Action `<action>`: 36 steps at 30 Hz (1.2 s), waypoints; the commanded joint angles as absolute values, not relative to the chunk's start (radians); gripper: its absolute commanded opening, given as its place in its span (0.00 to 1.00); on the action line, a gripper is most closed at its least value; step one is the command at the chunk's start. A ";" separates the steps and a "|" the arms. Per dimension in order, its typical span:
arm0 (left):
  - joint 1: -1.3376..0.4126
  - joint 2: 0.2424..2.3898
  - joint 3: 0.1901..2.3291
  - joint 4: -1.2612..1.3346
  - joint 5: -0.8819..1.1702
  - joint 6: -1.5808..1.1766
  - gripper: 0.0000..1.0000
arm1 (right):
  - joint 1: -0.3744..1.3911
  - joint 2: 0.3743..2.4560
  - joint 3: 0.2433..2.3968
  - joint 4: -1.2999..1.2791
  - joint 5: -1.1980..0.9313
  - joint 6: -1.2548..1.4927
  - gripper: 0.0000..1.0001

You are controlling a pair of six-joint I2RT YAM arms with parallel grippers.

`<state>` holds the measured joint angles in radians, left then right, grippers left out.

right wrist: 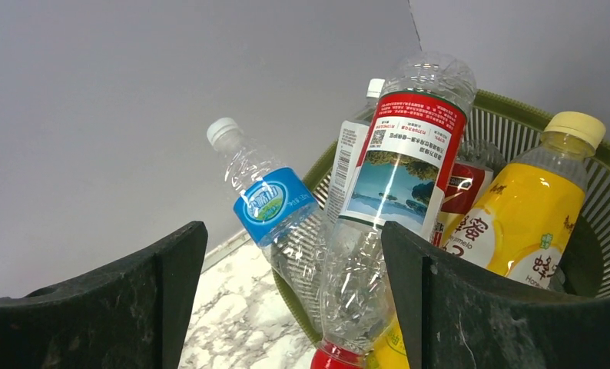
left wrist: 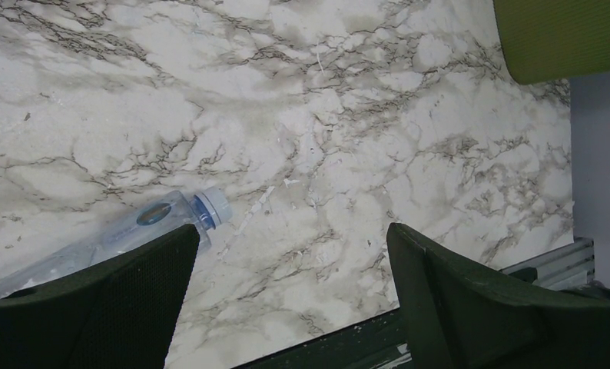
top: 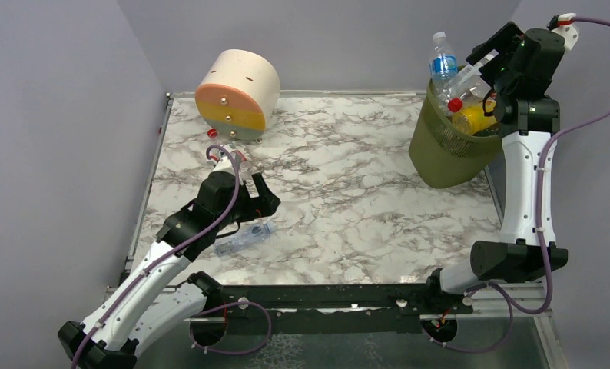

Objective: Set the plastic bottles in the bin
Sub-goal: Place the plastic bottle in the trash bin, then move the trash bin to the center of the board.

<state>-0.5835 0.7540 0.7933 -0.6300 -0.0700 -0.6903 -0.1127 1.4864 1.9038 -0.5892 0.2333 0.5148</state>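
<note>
Olive-green mesh bin sits at the far right of the marble table, close to the right arm, and it's stuffed above the rim. A blue-label bottle pokes out at the back with its white cap up. A yellow bottle with a cream cap leans against the inner wall. A clear red-label bottle lies tilted across the pile, red cap end low and toward the wrist camera. The right gripper hangs just over the bin rim with its fingers spread wide, pinching nothing. The red-label bottle runs close past one finger, but I can't tell whether they touch. The left gripper is low over the left side of the table, also spread wide with nothing between the fingers. One clear bottle with a pale blue-white cap lies flat on the marble just beside it, well apart from the bin. A small red cap shows on the table by the cream-orange round drawer box at the far left; whatever it's attached to is hidden behind the arm.
</note>
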 commanded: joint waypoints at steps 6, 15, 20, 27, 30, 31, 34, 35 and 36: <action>-0.578 0.768 0.797 -0.590 -0.006 -0.677 0.99 | -0.118 1.439 1.914 -0.655 0.261 0.440 0.87; -0.578 0.796 0.772 -0.525 0.071 -0.649 0.99 | -0.118 1.367 1.880 -0.733 0.323 0.416 0.80; -0.578 0.837 0.772 -0.499 0.135 -0.627 0.99 | -0.118 1.324 1.848 -0.789 0.357 0.424 0.79; -0.578 0.857 0.768 -0.456 0.208 -0.612 0.99 | -0.118 1.254 1.774 -0.868 0.380 0.458 0.78; -0.578 0.865 0.762 -0.443 0.228 -0.605 0.99 | -0.118 1.226 1.738 -0.906 0.403 0.468 0.75; -0.578 0.866 0.760 -0.439 0.232 -0.605 0.99 | -0.118 1.217 1.725 -0.915 0.411 0.469 0.73; -0.579 0.864 0.750 -0.427 0.242 -0.606 0.99 | -0.118 1.198 1.715 -0.965 0.436 0.493 0.67; -0.578 0.861 0.747 -0.422 0.244 -0.608 0.99 | -0.118 1.189 1.713 -0.975 0.441 0.493 0.64; -0.579 0.857 0.743 -0.420 0.246 -0.611 0.99 | -0.118 1.177 1.709 -0.984 0.450 0.497 0.62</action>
